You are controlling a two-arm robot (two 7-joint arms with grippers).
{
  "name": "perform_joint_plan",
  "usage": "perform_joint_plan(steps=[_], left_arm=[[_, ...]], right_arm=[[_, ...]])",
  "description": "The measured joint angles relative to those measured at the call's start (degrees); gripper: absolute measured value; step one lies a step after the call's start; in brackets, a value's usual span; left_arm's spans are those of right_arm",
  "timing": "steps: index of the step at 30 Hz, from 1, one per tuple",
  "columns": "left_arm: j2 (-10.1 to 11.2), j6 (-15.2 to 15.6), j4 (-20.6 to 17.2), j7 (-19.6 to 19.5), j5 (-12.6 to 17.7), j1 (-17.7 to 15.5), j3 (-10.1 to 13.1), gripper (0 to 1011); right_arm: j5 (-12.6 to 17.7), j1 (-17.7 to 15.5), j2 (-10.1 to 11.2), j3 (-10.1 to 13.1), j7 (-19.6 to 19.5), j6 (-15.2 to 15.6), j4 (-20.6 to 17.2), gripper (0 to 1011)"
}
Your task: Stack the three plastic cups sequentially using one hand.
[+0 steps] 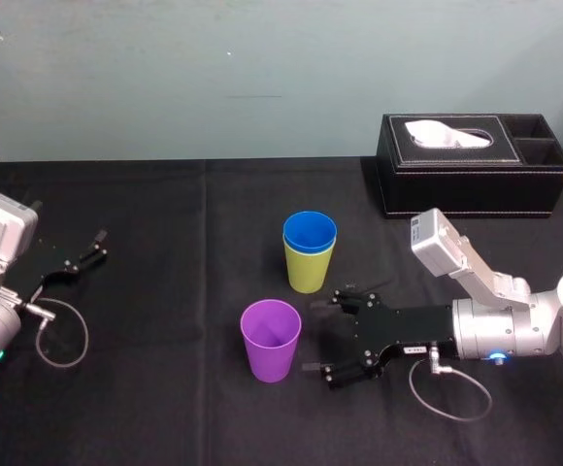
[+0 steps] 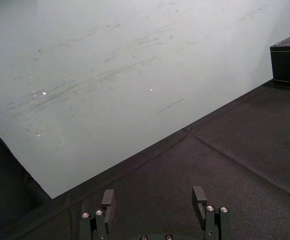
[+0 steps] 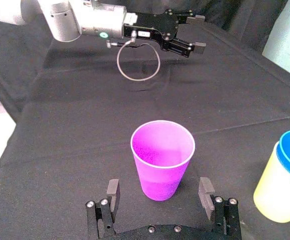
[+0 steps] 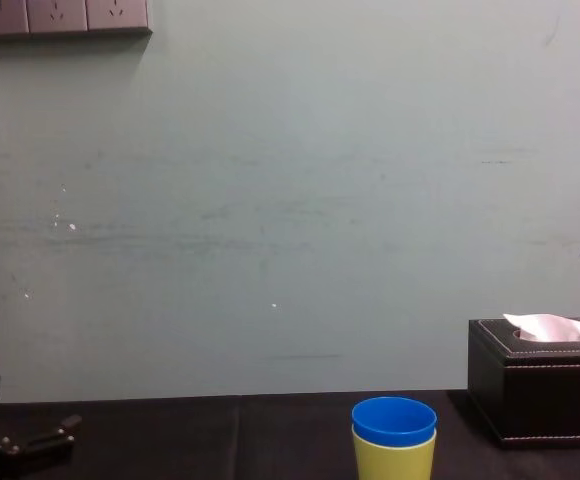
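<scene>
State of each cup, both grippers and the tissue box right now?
purple cup: upright, empty, standing alone, not gripped.
blue cup: upright, nested inside the yellow-green cup.
yellow-green cup: upright, holding the blue cup.
right gripper: open, beside the purple cup, just short of it.
left gripper: open, empty, parked far left.
tissue box: tissue sticking out of its slot.

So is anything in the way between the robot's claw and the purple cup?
No, nothing visible. The right gripper is open and faces the purple cup across bare black tablecloth. Bare cloth also lies between that cup and the blue cup nested in the yellow-green cup. The left gripper sits parked far left.
</scene>
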Motion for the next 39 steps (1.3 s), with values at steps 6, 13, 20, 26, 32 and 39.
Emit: perform_joint_plan(steps=[6, 13, 20, 26, 32, 39], left_arm=[[0.0, 0.0, 0.0, 0.0, 0.0, 0.0, 0.0, 1011], [0.0, 0.0, 0.0, 0.0, 0.0, 0.0, 0.0, 1011], [0.0, 0.0, 0.0, 0.0, 0.0, 0.0, 0.0, 1011], [0.0, 0.0, 0.0, 0.0, 0.0, 0.0, 0.0, 1011], [0.0, 0.0, 0.0, 0.0, 0.0, 0.0, 0.0, 1011], [0.0, 0.0, 0.0, 0.0, 0.0, 0.0, 0.0, 1011]], right_arm=[[0.0, 0.49, -0.38, -1.04, -0.28, 0.01, 0.62, 1003], [-0.06, 0.91, -0.95, -2.03, -0.52, 0.05, 1.37, 1003], [-0.05, 1.22, -1.29, -2.67, -0.53, 0.12, 1.66, 1003], [-0.03, 1.55, -1.84, -3.17, -0.58, 0.24, 2.15, 1003], [-0.24, 1.97, -2.64, -3.7, -0.81, 0.44, 2.82, 1003], [-0.81, 2.75, -3.94, -4.39, -1.27, 0.77, 4.0, 1003]])
